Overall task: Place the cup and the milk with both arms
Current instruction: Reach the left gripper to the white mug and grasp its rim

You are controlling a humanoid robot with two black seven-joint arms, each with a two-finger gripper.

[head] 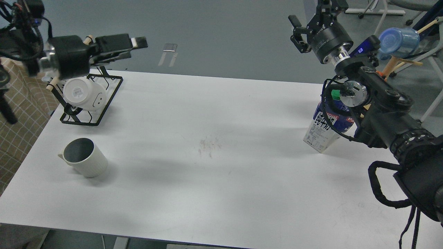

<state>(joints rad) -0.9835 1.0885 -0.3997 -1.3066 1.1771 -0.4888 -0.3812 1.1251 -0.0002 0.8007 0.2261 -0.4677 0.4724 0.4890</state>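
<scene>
The cup, an off-white ribbed mug with a dark grey inside, stands upright on the white table at the front left. The milk, a blue and white carton with a green cap, stands at the right; my right arm's elbow crosses in front of its top. My left gripper hangs high over the table's back left corner, far above the cup, and holds nothing. My right gripper is raised above and behind the milk, partly cut off by the top edge.
A smooth white cup with a face print lies on a black wire rack at the back left, under my left arm. A blue plastic cup hangs on a wooden stand beyond the right edge. Checked cloth lies left of the table.
</scene>
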